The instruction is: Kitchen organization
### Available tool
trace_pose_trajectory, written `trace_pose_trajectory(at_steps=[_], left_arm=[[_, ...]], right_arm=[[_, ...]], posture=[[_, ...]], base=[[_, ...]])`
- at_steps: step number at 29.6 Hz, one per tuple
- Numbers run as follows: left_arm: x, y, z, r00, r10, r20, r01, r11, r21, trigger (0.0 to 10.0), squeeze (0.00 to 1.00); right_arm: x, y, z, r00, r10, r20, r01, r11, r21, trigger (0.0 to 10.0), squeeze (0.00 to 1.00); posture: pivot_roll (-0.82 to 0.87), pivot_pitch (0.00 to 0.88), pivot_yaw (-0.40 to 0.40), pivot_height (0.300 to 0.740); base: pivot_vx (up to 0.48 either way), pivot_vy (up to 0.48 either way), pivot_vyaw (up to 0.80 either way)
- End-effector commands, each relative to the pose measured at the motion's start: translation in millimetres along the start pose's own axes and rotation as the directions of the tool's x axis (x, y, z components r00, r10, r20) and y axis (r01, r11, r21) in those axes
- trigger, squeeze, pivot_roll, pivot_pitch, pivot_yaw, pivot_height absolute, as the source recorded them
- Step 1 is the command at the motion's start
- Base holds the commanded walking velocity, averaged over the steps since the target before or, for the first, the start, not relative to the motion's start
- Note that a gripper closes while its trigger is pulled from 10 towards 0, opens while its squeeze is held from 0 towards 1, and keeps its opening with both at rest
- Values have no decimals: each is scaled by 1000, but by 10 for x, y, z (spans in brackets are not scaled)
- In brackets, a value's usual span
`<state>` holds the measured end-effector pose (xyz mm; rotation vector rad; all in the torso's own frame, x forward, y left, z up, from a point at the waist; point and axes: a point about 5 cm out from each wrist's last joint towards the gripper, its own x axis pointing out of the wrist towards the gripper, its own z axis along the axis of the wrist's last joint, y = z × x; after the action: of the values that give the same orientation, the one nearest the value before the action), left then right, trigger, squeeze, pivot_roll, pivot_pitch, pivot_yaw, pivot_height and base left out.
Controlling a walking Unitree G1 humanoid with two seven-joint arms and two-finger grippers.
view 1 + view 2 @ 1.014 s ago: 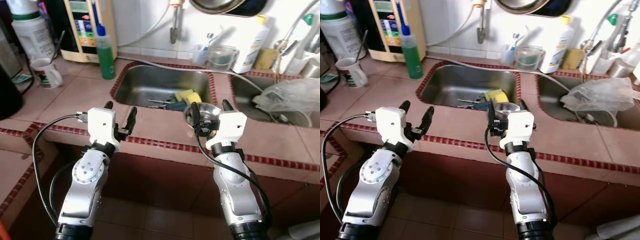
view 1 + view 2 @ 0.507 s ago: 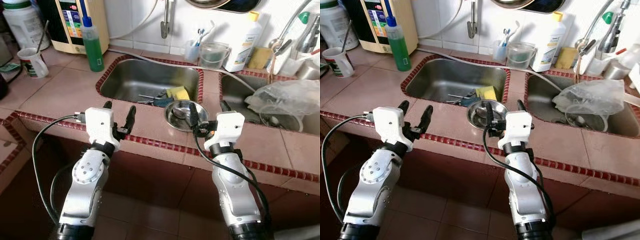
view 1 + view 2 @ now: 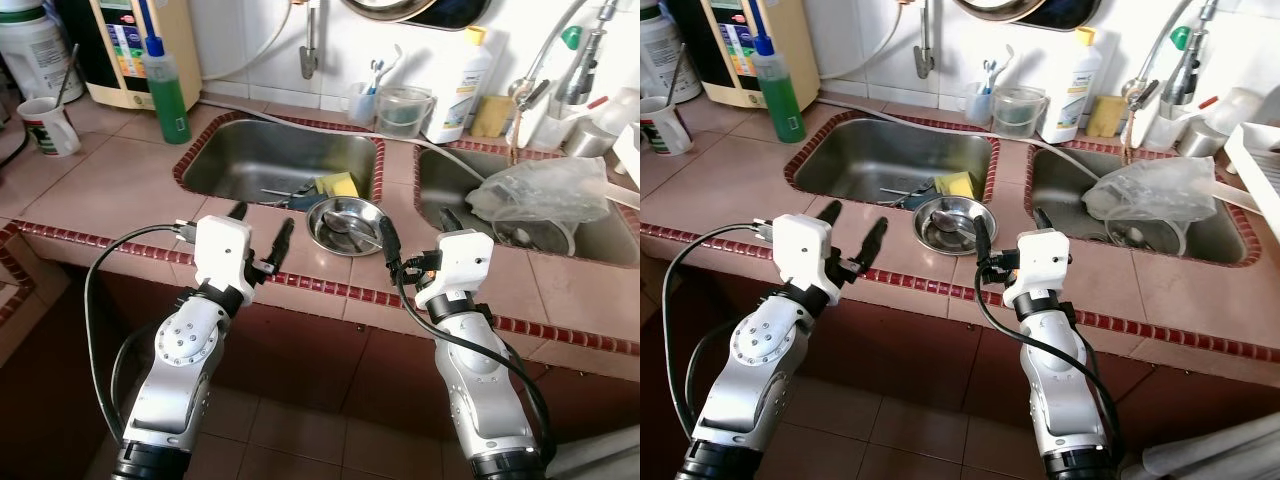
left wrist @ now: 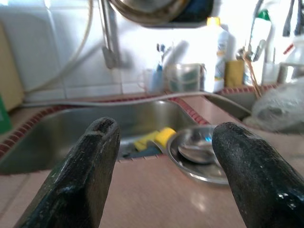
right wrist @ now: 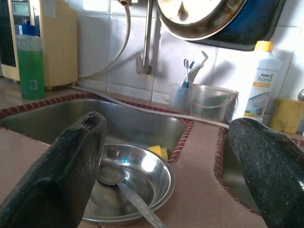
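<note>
1. My left gripper [image 3: 257,226] hovers at the counter's front edge before the left sink [image 3: 250,160], fingers spread wide, holding nothing.
2. The steel bowl [image 3: 345,224] sits on the tiled counter [image 3: 120,190] at the left sink's right front corner, with a spoon [image 5: 124,187] lying inside it.
3. My right gripper [image 3: 415,230] hangs just short of the bowl, fingers wide apart and empty.

White bottle [image 5: 261,90] label: "home", smaller word above unreadable. Other labels too blurred.
</note>
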<state>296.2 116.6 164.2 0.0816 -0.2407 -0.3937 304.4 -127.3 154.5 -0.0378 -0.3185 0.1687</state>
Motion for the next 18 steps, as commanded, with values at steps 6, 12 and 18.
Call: trace_pose_trajectory(at_steps=[6,12,18], left_arm=[[-55,-223,-53,994,-113,-16,112,994,-5,10000,0],[-121,-301,-73,982,-186,-17,187,981,50,10000,0],[-161,-317,-101,977,-212,-23,213,975,68,10000,0]], right_arm=[[-5,-60,-34,999,-49,-17,49,999,-15,10000,0],[-25,7,-108,998,-44,-43,45,999,13,10000,0],[-58,38,-220,994,-50,-93,59,994,93,10000,0]], posture=[[1,96,-10,740],[3,86,-12,740],[8,84,-17,740]], base=[[0,0,0],[0,0,0],[0,0,0]])
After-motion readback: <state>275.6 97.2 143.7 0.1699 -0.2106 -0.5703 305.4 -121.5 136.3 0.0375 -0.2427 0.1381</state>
